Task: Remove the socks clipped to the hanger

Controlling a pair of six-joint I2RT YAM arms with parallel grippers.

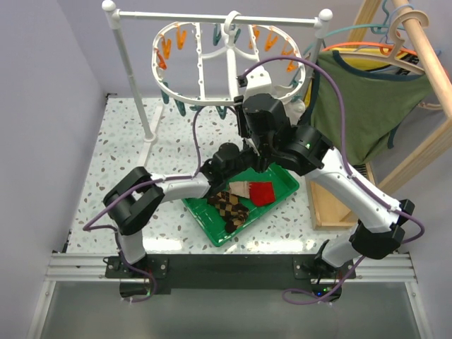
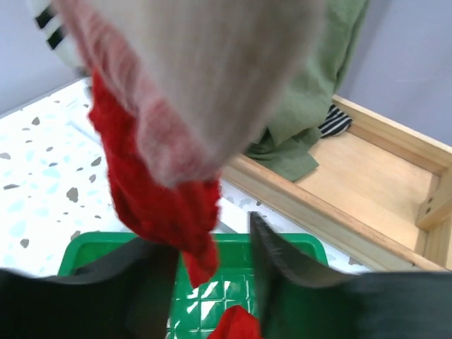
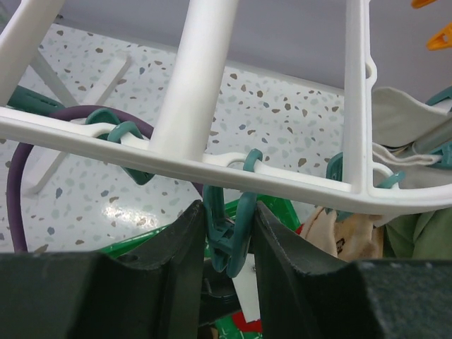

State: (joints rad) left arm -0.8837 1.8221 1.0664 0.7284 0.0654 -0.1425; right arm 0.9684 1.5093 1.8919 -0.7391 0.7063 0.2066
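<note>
Tray (image 1: 289,182): checkered socks (image 1: 229,206), red sock (image 1: 262,193) inside.
Hung sock (image 2: 162,191): long axis vertical, tip down.
Left pincer (image 2: 205,236): open around its tip.
Right pincer (image 3: 227,212): squeezing peg (image 3: 236,236).

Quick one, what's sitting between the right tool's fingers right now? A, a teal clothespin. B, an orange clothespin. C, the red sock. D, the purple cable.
A: in the right wrist view, the right tool has a finger on each side of a teal clothespin that hangs from a rib of the hanger.
</note>
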